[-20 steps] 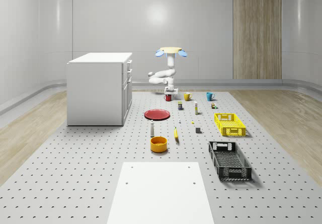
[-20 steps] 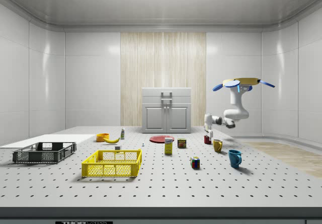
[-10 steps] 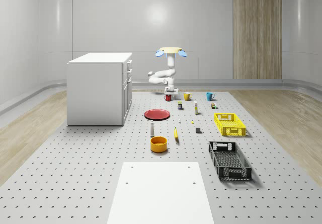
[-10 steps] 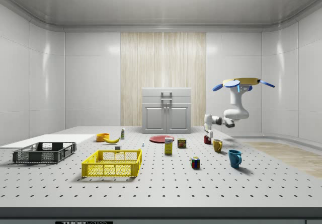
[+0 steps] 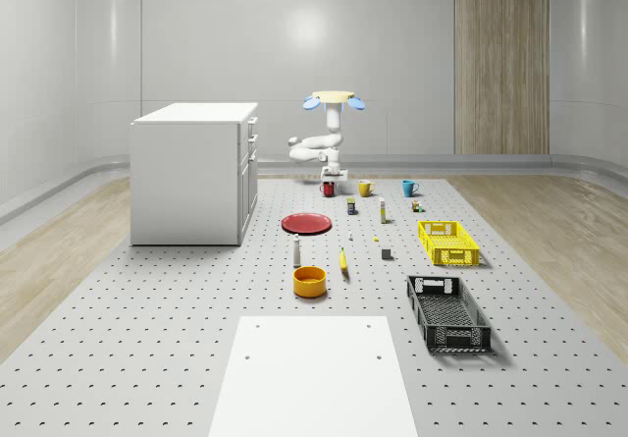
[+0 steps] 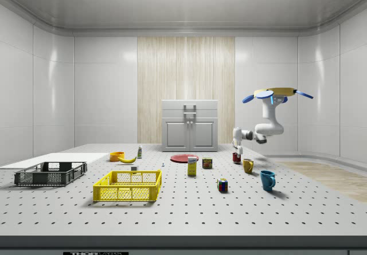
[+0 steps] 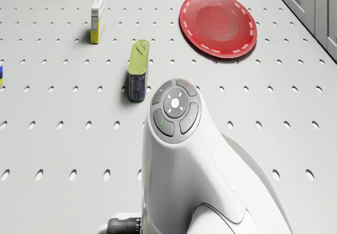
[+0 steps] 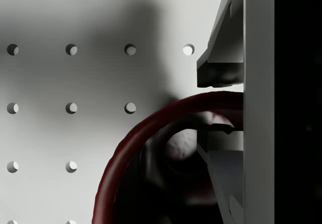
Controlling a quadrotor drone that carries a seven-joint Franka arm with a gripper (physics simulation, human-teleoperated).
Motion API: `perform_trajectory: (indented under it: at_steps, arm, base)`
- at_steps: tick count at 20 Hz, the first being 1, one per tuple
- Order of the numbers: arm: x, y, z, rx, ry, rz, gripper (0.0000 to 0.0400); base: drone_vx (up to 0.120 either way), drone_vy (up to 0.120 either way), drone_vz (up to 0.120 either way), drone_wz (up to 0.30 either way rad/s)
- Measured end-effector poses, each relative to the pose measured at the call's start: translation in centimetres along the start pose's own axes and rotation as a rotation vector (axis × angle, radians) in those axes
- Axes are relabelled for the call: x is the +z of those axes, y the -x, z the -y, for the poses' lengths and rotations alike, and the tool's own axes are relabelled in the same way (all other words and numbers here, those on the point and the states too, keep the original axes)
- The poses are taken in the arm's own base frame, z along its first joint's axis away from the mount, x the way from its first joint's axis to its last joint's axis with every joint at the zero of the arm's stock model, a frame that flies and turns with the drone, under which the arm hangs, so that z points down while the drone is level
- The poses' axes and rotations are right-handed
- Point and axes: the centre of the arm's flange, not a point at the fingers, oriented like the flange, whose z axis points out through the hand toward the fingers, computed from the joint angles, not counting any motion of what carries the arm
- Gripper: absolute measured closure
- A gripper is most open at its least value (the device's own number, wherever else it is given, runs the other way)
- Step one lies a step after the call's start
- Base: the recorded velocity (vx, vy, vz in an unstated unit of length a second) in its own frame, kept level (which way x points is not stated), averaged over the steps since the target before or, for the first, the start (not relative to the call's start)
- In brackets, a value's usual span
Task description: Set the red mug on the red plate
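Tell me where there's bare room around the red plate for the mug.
The red plate itself is bare, with open table between it and the cabinet. Its other flank is more crowded: the tin and the box.

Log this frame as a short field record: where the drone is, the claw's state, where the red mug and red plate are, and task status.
drone: hovering above the perforated table's far end, arm bent down toward the mug
claw: shut on the red mug's rim, one finger inside, one outside
red mug: beyond the plate, beside the yellow mug; lifted or not, cannot tell
red plate: bare, flat on the table, near the white cabinet
task status: mug grasped, not yet on plate
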Motion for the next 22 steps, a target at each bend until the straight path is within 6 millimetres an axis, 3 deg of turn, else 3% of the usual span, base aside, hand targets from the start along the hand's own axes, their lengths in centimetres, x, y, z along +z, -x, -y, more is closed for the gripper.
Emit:
perform_trajectory:
  at_steps: [7, 12, 22]
  arm:
    - [-1.3, 0.0, 0.0, 0.0, 0.0, 0.0, 0.0299]
    - [-1.6, 0.0, 0.0, 0.0, 0.0, 0.0, 0.03]
    - [-1.7, 0.0, 0.0, 0.0, 0.0, 0.0, 0.03]
  base:
    - [0.12, -0.12, 0.114, 0.0]
    - [0.12, -0.032, 0.0, 0.0]
    - [0.12, -0.12, 0.0, 0.0]
